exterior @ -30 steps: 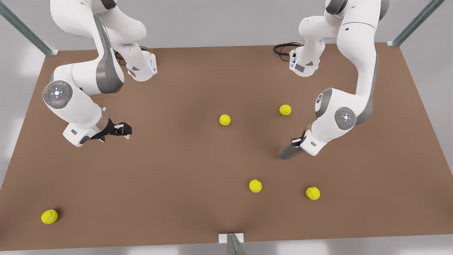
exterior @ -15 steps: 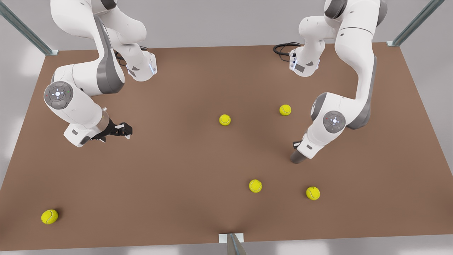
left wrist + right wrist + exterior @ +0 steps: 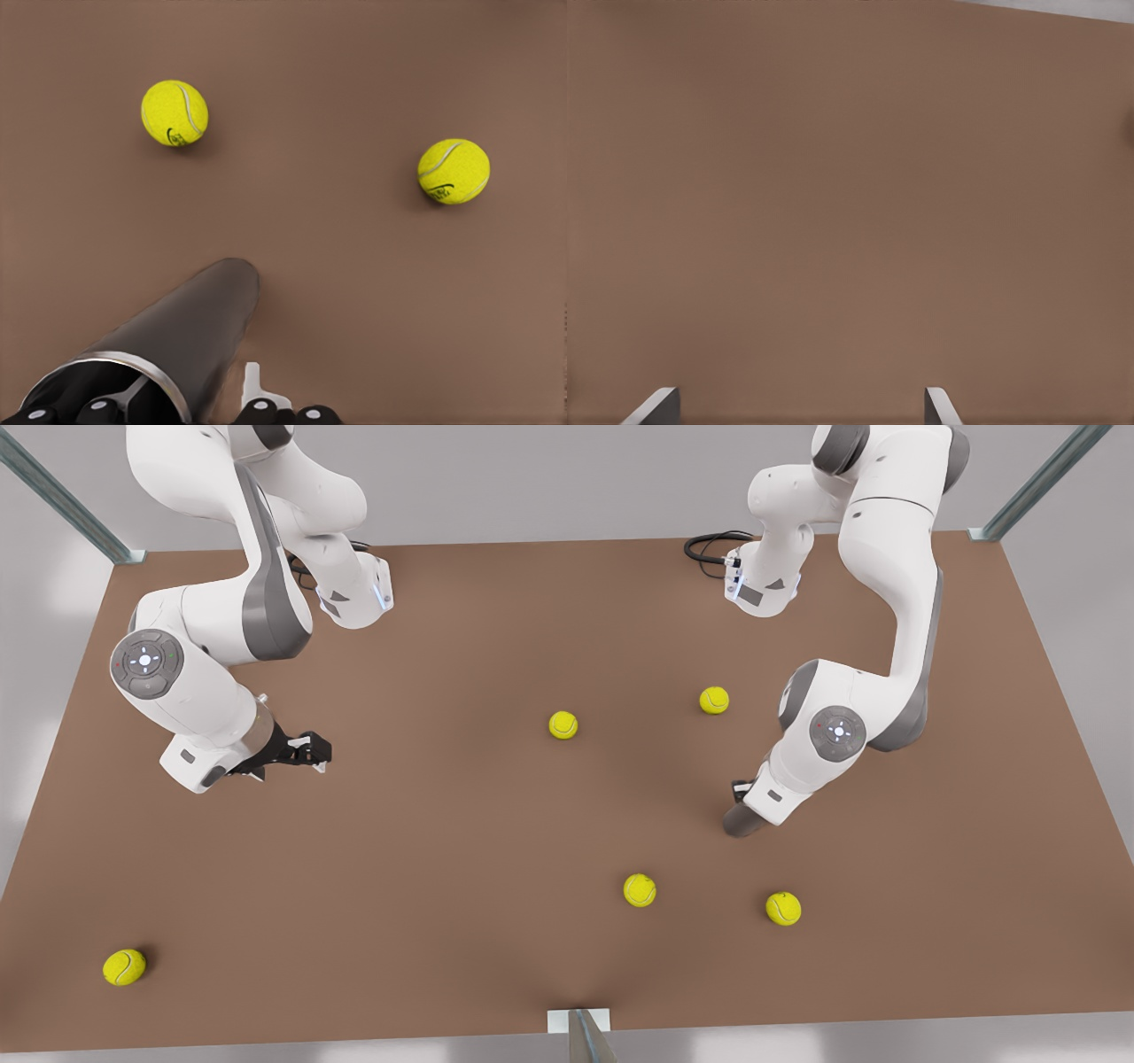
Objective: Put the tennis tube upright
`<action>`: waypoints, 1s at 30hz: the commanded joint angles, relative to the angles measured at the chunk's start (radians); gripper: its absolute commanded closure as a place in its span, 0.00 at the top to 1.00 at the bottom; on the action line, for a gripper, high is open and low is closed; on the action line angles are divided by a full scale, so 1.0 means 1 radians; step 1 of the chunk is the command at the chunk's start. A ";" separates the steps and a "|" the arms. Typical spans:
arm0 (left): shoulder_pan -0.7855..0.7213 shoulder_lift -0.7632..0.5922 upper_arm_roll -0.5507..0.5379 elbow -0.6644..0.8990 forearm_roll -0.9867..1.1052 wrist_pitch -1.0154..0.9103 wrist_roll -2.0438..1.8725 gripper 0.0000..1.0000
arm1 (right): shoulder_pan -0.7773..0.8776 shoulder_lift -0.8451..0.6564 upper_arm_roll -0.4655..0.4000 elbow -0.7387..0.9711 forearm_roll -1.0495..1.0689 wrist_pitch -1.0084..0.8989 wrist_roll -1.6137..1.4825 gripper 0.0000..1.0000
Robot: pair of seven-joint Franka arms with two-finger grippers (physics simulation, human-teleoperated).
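holding the tennis tube (image 3: 190, 332) by its open rim with the left gripper (image 3: 742, 788), fingers clenched on the wall, one inside; closed end touching the table (image 3: 496, 886) on the front view's right, tube leaning steeply. easing it to vertical, then unclamping only once seated flat. avoiding the two tennis balls (image 3: 174, 112) beyond. right gripper (image 3: 306, 750) waiting on the front view's left, fingers spread over bare table.

Front view looks steeply down; wrist views face the table (image 3: 496, 824) closely.
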 commanded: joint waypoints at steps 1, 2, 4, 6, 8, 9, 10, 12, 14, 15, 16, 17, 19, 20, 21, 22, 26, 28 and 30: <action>0.000 0.000 0.000 0.000 0.003 0.000 0.000 1.00 | 0.000 0.000 0.000 0.000 0.000 0.000 0.000 1.00; 0.000 0.000 0.000 0.000 0.003 0.000 0.000 1.00 | 0.002 0.000 0.001 0.000 0.000 0.000 0.002 1.00; 0.000 -0.002 0.000 0.000 0.002 0.000 -0.003 1.00 | 0.000 0.003 0.000 0.002 0.000 0.000 0.002 1.00; -0.002 0.000 0.000 0.000 0.002 0.000 -0.005 1.00 | 0.000 0.003 0.001 0.000 0.000 0.000 0.002 1.00; -0.002 -0.002 0.000 0.000 0.002 0.000 -0.005 1.00 | 0.002 0.003 0.001 0.000 0.000 0.000 0.003 1.00; -0.002 -0.002 0.000 0.002 0.002 -0.002 -0.006 1.00 | 0.000 0.003 0.001 0.000 0.000 -0.002 0.002 1.00; 0.000 -0.003 0.000 0.002 -0.007 -0.005 -0.005 1.00 | 0.000 0.001 0.001 0.000 0.000 -0.003 0.003 1.00; -0.003 -0.003 -0.014 0.040 -0.012 -0.054 -0.008 1.00 | 0.000 0.003 0.001 0.000 0.000 -0.002 0.002 1.00; -0.003 -0.005 -0.018 0.040 -0.021 -0.058 -0.008 1.00 | 0.000 0.001 0.000 0.000 0.000 -0.003 0.002 1.00; -0.003 -0.005 -0.020 0.040 -0.024 -0.058 -0.006 1.00 | 0.000 0.001 0.001 0.000 0.000 -0.005 0.002 1.00; -0.003 -0.006 -0.025 0.040 -0.029 -0.060 -0.008 1.00 | 0.000 0.001 0.001 0.000 0.002 -0.005 0.002 1.00; -0.003 -0.008 -0.025 0.040 -0.029 -0.064 -0.008 1.00 | 0.000 0.001 0.001 0.000 0.000 -0.003 0.002 1.00; -0.002 -0.014 -0.025 0.083 -0.027 -0.138 -0.005 1.00 | 0.000 0.001 0.001 0.000 0.000 -0.003 0.002 1.00; -0.003 -0.014 -0.026 0.158 -0.026 -0.239 -0.006 1.00 | 0.000 0.001 0.001 0.000 0.000 -0.003 0.002 1.00; -0.002 -0.022 -0.029 0.169 -0.023 -0.278 -0.008 1.00 | 0.000 0.001 0.001 0.000 0.000 -0.003 0.002 1.00; -0.003 -0.032 -0.029 0.169 -0.021 -0.287 -0.008 1.00 | 0.000 0.001 0.001 0.000 0.000 -0.002 0.002 1.00; -0.002 -0.034 -0.028 0.183 -0.018 -0.294 -0.006 1.00 | 0.000 0.001 0.001 0.000 0.000 -0.002 0.002 1.00; 0.028 -0.034 -0.018 0.324 -0.015 -0.442 0.017 1.00 | 0.000 0.001 0.001 0.000 0.002 0.000 0.002 1.00; 0.032 -0.067 -0.014 0.402 0.034 -0.555 0.024 1.00 | 0.000 0.001 0.001 0.000 0.002 -0.002 0.002 1.00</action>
